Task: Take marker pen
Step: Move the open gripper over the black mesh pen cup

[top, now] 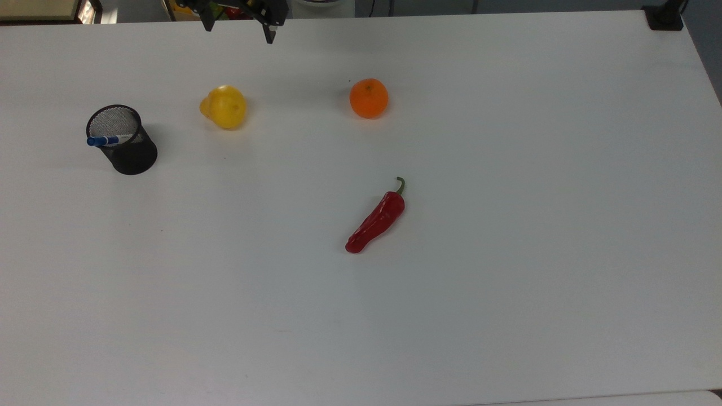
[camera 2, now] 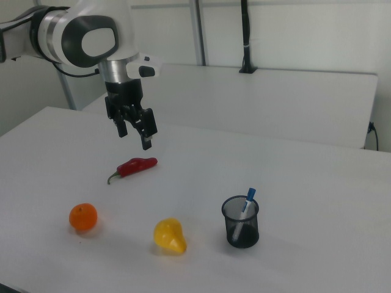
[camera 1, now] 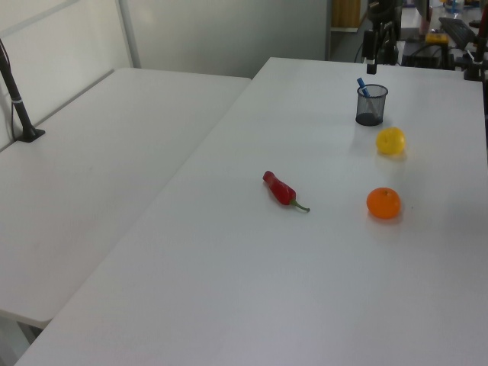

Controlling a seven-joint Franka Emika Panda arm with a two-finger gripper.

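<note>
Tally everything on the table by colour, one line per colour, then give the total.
Red: 1, the pepper
Orange: 1, the orange
Yellow: 1, the yellow fruit
Black: 1, the mesh pen cup
White and blue: 1, the marker pen, standing in the cup
Total: 5
</note>
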